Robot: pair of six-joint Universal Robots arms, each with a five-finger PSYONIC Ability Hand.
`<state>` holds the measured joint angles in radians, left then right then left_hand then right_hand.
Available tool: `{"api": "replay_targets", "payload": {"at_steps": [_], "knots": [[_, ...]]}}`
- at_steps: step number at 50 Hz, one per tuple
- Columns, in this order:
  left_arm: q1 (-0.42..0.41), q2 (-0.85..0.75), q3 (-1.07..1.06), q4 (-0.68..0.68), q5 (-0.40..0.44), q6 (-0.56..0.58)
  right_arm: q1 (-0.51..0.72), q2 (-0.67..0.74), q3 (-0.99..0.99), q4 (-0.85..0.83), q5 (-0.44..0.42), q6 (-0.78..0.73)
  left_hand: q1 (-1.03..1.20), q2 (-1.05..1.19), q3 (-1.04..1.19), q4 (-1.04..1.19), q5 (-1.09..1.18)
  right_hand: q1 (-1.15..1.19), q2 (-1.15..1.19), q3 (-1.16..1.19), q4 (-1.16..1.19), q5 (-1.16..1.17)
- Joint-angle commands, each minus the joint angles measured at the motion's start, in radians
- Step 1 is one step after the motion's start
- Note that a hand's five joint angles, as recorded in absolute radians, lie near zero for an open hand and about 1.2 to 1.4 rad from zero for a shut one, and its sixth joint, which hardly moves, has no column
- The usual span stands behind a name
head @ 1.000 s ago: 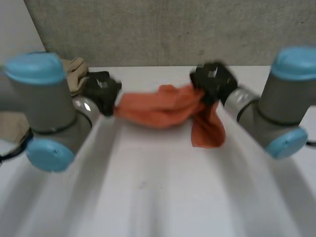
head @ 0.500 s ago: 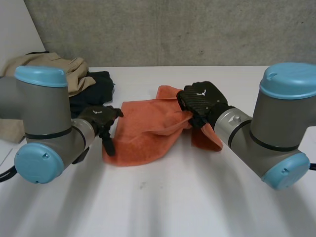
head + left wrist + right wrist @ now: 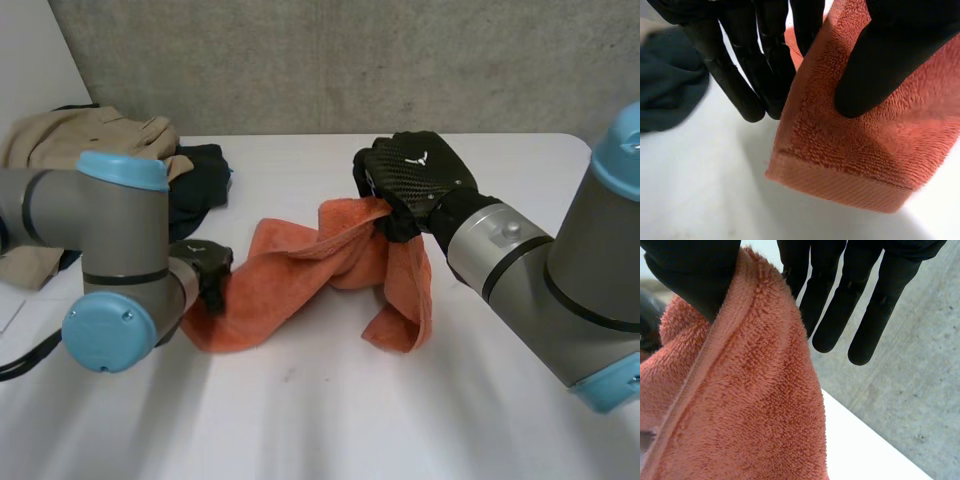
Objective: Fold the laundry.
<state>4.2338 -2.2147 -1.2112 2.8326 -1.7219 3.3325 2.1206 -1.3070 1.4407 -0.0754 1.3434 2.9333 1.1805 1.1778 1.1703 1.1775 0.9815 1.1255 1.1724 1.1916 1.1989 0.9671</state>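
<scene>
An orange towel (image 3: 290, 275) stretches, twisted, between my two hands above the white table (image 3: 320, 420). My left hand (image 3: 207, 266) is low near the table and pinches a corner of the towel (image 3: 850, 160) between thumb (image 3: 875, 65) and fingers (image 3: 745, 80). My right hand (image 3: 412, 178) is raised further back. It grips the towel's edge (image 3: 750, 410) between thumb (image 3: 690, 270) and fingers (image 3: 840, 295), and a loose flap (image 3: 402, 300) hangs down from it to the table.
A beige garment (image 3: 70, 135) and a dark garment (image 3: 203, 178) lie piled at the table's back left, just behind my left arm (image 3: 120, 260). A concrete wall (image 3: 350, 60) stands behind the table.
Both hands have come toward the front with the towel. The left hand has sunk close to the table, the right stays higher, and the towel now sags twisted between them.
</scene>
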Motion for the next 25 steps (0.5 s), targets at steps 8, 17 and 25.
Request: {"api": "replay_targets", "payload": {"at_steps": [8, 17, 25], "knots": [[0.037, 0.225, -0.021, 0.024, 0.018, 0.068, -0.051, 0.124, -0.077, 0.081, 0.036, 0.036, 0.216, 0.218, 0.226, 0.219, 0.24, -0.951, -0.998, -1.017, -1.024, -0.967], [0.026, 0.234, 0.068, 0.025, 0.012, 0.108, -0.151, 0.019, -0.044, 0.35, 0.19, 0.226, 0.216, 0.218, 0.226, 0.219, 0.24, -0.951, -0.998, -1.017, -1.024, -0.967], [-0.014, 0.198, 0.173, 0.004, -0.004, 0.113, -0.222, -0.084, 0.239, 0.356, 0.129, 0.294, 0.216, 0.218, 0.226, 0.219, 0.24, -0.86, -0.907, -0.926, -0.934, -0.876]]}}
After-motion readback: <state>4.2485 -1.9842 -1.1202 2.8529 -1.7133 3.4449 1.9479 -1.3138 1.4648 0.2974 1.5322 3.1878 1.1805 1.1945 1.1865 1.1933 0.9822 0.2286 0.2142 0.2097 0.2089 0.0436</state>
